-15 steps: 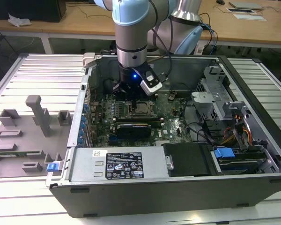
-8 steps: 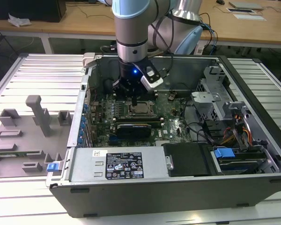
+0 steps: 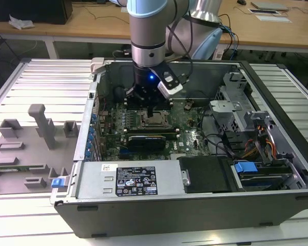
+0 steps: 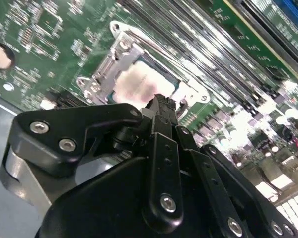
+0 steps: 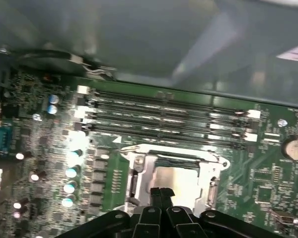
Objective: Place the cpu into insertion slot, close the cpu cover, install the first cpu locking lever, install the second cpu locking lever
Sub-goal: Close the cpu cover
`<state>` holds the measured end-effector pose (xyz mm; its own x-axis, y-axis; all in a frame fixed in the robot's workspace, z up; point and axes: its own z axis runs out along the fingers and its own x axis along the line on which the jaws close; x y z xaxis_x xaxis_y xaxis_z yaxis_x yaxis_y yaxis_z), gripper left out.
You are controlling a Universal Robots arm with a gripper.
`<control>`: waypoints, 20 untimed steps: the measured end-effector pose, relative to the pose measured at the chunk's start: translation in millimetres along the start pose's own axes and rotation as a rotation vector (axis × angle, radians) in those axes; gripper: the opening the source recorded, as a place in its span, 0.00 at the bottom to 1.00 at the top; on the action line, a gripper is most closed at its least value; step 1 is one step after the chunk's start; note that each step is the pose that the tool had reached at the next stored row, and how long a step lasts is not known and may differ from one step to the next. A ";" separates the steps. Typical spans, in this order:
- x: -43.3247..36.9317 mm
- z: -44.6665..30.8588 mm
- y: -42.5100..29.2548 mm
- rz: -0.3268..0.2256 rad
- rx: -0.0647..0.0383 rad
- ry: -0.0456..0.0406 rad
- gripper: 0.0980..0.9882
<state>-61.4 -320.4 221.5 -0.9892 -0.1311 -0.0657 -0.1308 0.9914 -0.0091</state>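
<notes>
cpu (image 5: 178,179) lies in insertion slot (image 5: 179,159); cpu cover (image 5: 139,171) looks down around it. Gripper (image 5: 161,192) low at socket edge, fingers clenched together, nothing visible between them. Judged step: pressing cover closed; lever state unclear. Next move calls for light, square pressure, clear of memory slots (image 5: 164,114).

Inside the open computer case (image 3: 195,212) on the slatted tabletop (image 3: 36,77), the arm's gripper (image 3: 152,114) hung straight down over the insertion slot (image 3: 156,122) near the case's middle, a black graphics card (image 3: 146,139) lying just beside that slot toward the case's near wall.
</notes>
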 end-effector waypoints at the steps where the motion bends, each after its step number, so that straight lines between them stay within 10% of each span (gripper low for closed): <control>1: -2.9 0.2 -0.4 0.000 0.000 0.0004 0.01; 8: -12.7 -1.0 -1.6 0.000 0.000 0.0030 0.01; 20: -14.8 -30.5 -1.4 0.000 0.005 0.0034 0.01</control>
<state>-48.7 -319.8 253.0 -0.9894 -0.1315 -0.0622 -0.1309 0.9913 -0.0137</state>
